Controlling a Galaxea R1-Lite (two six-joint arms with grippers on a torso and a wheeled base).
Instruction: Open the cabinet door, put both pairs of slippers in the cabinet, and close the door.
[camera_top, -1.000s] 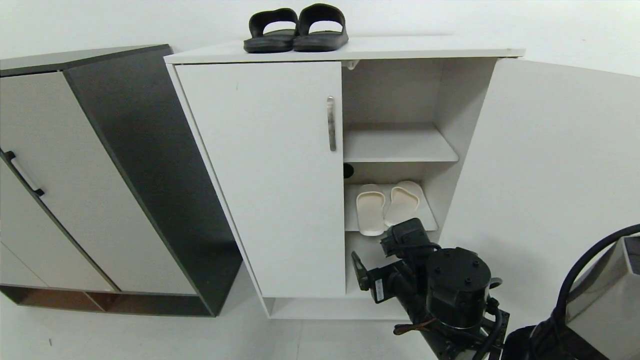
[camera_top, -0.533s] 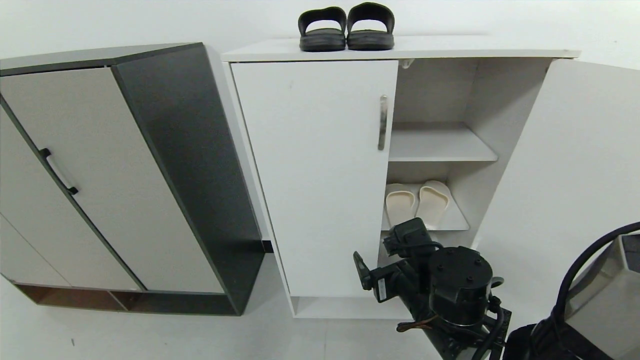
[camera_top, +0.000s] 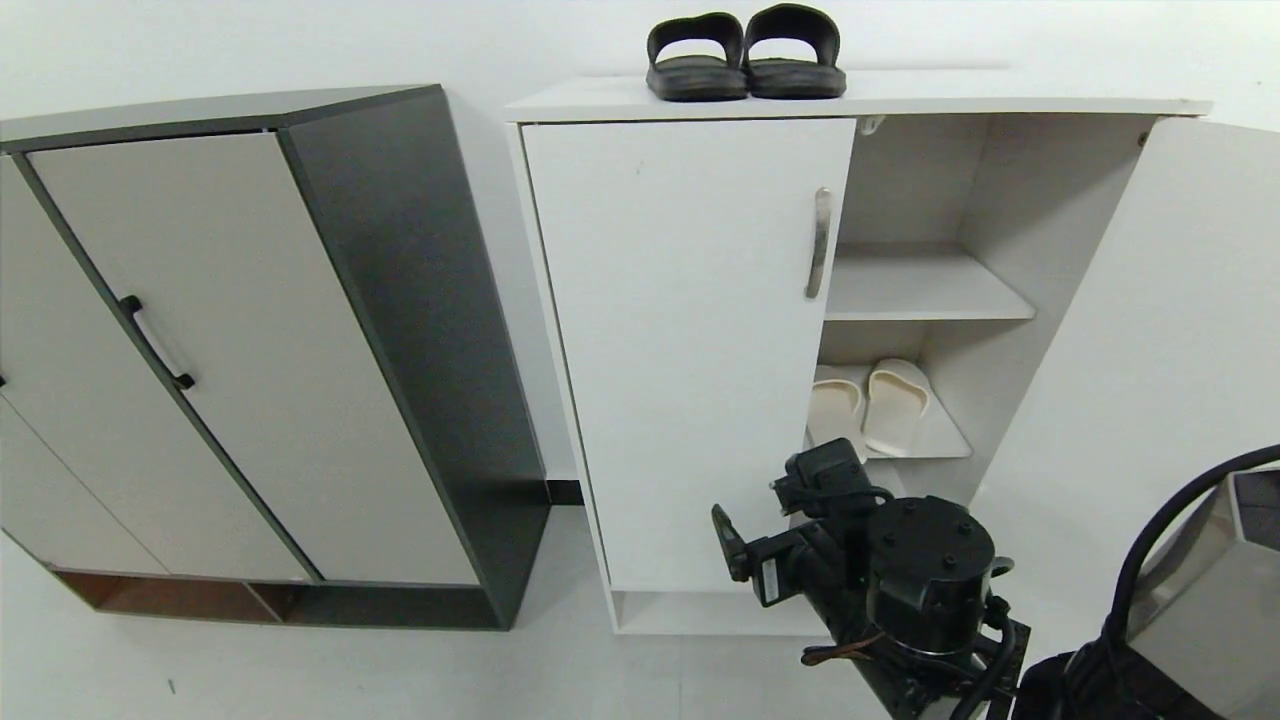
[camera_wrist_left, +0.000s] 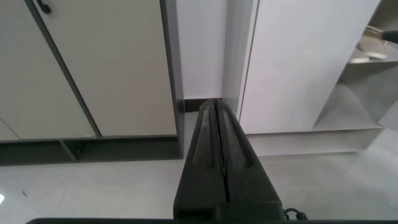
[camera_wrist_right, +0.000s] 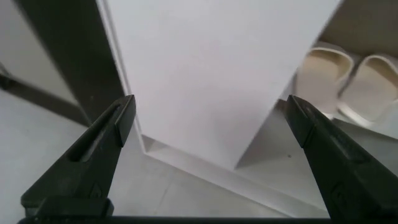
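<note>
"Claw on the right (camera_wrist_right: 210, 106) gapes wide and empty, low before the tall white wooden cabinet (camera_top: 690, 350); the left claw (camera_wrist_left: 214, 106) is pressed closed."

"And the slippers?"

"Cream foam pair (camera_top: 870, 410) lies on the cabinet's lower shelf, beside its swung-open door (camera_top: 1150, 350). Black rubber pair (camera_top: 745, 55) sits on the cabinet's top."

"Then I'd fetch the black ones: rise level with the cabinet's top, pinch both inner straps together, and lift clear before coming down to a shelf."
</note>
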